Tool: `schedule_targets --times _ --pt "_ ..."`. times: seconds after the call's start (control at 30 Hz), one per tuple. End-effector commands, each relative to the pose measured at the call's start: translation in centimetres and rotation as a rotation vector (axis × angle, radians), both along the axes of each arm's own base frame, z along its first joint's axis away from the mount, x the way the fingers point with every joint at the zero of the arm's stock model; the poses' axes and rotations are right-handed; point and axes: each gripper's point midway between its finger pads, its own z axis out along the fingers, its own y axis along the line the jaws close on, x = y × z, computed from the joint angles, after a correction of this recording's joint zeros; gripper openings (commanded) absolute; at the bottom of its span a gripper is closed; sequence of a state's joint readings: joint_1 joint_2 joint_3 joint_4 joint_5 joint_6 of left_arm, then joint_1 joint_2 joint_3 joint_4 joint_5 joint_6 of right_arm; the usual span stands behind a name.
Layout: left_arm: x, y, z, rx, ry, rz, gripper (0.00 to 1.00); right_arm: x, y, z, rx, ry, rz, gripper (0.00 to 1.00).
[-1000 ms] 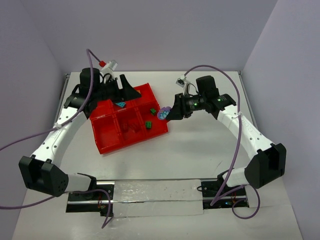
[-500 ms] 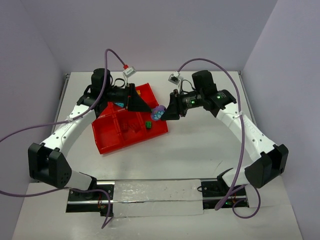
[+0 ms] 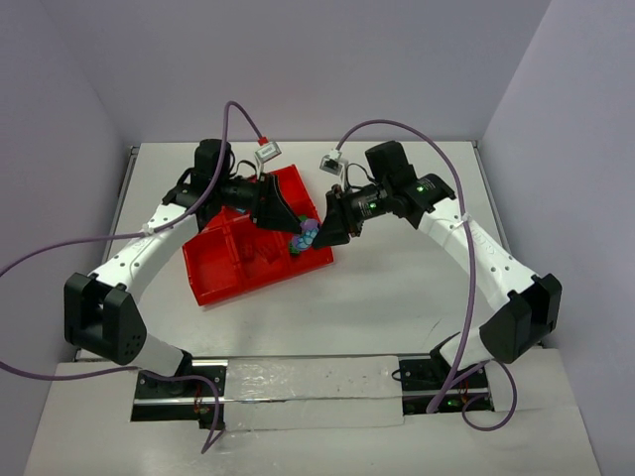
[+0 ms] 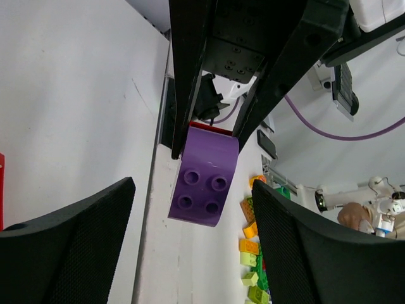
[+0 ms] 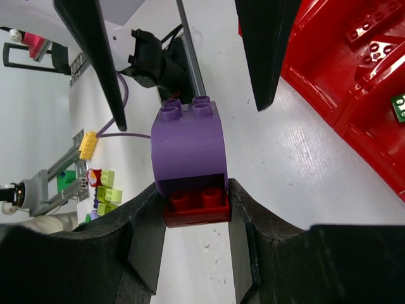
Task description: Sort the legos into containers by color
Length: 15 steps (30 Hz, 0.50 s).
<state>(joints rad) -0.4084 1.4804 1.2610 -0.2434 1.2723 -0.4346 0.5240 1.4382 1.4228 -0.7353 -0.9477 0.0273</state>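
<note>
The right gripper [image 5: 196, 212] is clenched on a red brick [image 5: 196, 204], and a purple brick [image 5: 188, 142] is stuck on that brick's far end. Just past it the left gripper [image 4: 193, 190] stands released, its fingers [image 4: 69, 247] flanking the purple brick without touching it. The red tray [image 5: 354, 95] lies just beside the right gripper, with a green brick [image 5: 398, 104] inside.

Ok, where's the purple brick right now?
Top view: purple brick at the red tray's right edge, stuck to a red brick in the right tool; open left tool straddles it.
</note>
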Motion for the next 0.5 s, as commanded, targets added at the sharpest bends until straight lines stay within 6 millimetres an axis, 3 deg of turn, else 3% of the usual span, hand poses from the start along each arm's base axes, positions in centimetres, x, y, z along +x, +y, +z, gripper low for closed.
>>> schedule_targets --times 0.0,0.27,0.37,0.47 --pt "-0.9 -0.2 0.8 -0.040 -0.038 -0.089 0.79 0.1 0.5 2.1 0.038 -0.055 0.027 0.01" --pt "-2.1 0.0 1.4 -0.073 -0.059 -0.148 0.70 0.3 0.6 2.0 0.036 -0.055 0.020 0.01" --pt "-2.3 -0.1 1.6 -0.075 -0.063 -0.153 0.57 0.3 0.6 2.0 0.037 -0.054 0.018 0.01" --pt "-2.4 -0.1 1.5 -0.074 -0.062 -0.153 0.51 0.3 0.6 2.0 0.039 -0.053 0.019 0.00"
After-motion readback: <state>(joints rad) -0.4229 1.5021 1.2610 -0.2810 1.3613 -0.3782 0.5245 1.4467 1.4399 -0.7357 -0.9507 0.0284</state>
